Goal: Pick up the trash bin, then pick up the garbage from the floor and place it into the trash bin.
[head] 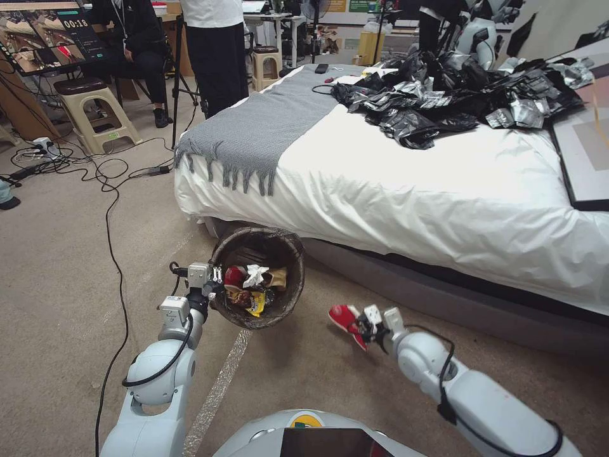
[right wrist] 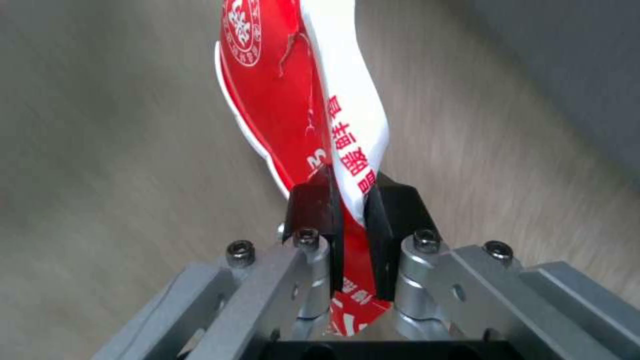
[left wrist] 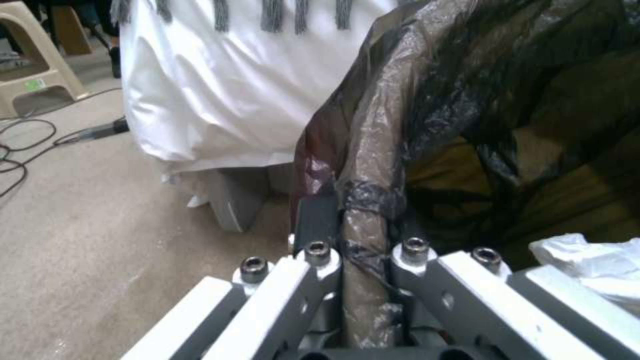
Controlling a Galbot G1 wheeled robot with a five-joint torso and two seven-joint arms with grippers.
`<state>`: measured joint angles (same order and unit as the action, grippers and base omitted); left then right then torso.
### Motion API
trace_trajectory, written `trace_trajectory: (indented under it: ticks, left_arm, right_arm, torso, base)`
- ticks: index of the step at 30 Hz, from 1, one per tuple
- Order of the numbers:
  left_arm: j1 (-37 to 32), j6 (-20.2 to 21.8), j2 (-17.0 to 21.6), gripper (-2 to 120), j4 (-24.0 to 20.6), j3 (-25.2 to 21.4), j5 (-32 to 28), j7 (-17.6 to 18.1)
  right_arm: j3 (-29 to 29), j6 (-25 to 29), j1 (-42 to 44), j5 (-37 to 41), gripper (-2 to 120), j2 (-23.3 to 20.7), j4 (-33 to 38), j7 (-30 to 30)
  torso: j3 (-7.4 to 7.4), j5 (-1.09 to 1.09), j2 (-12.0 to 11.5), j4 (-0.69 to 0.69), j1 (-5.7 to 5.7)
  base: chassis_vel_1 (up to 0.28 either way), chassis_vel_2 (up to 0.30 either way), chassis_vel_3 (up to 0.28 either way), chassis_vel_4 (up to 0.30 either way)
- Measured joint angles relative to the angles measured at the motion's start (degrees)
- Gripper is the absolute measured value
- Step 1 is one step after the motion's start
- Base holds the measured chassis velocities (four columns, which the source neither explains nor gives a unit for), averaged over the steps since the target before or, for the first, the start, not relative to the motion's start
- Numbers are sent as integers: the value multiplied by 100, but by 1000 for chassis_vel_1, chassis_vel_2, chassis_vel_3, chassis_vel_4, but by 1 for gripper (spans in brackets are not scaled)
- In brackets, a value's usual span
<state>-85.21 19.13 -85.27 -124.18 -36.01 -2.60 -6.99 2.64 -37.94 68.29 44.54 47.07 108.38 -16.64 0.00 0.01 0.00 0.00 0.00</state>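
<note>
Beside the trash bin (head: 259, 277), on its right and slightly nearer me, I am holding a red-and-white packet (head: 346, 319) clear of the floor, my right gripper (head: 366, 325) clamped on one end. Its long axis is pointing away from the fingers, toward the bin. My left gripper (head: 214, 284) is pinching the bin's left rim, tilting the mouth toward me. Judgement: the right arm is the one for the drop.

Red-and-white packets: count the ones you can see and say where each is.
2. One red-and-white packet is pinched in the right tool above the carpet; another lies in the trash bin, held by the left tool. Others may be buried.
</note>
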Motion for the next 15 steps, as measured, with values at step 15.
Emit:
trace_trajectory:
  ticks: [15]
  left_arm:
    - [-3,21,-20,2,-83,53,15,0]
  right_arm:
    - [2527,-427,-598,3491,8,-1647,3423,-862]
  torso:
    - [0,-1,0,-1,0]
  base:
    - [0,0,0,0]
